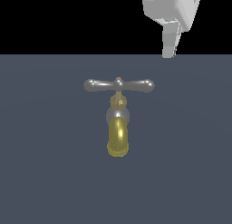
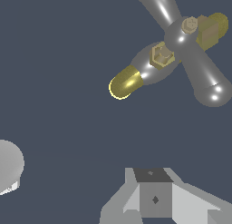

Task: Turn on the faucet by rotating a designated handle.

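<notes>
- Faucet (image 1: 118, 128) sits mid-desk (image 1: 41, 173), gold spout (image 1: 118, 138) toward 6 o'clock in ext. view.
- Handle (image 1: 118, 85) lies level across the stem, untouched.
- Gripper (image 1: 170, 46) hangs at approx. 1 o'clock from handle, well apart; only one finger shows, so can't tell if jaws are released or clenched.
- Best approach, I'd judge: drop beside the nearer bulb end (image 2: 213, 92), push sideways far from centre for leverage, avoid spout.

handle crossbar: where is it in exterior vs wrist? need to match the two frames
Exterior view: the handle lies level across the upper middle, above the gold spout, clear of the gripper.
Wrist view: the handle runs diagonally through the upper right corner, one end cut off.
Shared landmark: the gold spout.
</notes>
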`<control>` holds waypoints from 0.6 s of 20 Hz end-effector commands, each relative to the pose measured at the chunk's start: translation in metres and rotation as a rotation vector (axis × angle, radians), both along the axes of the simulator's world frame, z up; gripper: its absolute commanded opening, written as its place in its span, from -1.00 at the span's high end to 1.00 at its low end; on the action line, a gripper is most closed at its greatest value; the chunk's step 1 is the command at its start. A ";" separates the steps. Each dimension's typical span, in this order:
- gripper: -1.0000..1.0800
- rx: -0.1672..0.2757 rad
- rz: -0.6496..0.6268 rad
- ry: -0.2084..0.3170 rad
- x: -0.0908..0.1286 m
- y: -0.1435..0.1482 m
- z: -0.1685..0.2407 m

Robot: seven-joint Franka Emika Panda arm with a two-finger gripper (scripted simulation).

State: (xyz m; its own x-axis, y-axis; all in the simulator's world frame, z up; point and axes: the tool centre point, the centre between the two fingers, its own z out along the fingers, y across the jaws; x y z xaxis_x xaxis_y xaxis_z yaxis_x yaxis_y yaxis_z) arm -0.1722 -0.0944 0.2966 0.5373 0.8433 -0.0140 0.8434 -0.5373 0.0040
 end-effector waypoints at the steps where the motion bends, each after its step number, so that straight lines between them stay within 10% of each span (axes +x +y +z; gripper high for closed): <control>1: 1.00 0.000 0.057 -0.001 0.008 -0.003 -0.011; 12: 1.00 0.003 0.285 -0.001 0.042 -0.011 -0.054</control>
State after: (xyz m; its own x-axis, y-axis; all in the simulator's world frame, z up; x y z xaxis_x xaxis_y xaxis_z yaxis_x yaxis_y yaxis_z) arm -0.1347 -0.1045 0.2481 0.3082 0.9513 -0.0113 0.9513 -0.3081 0.0033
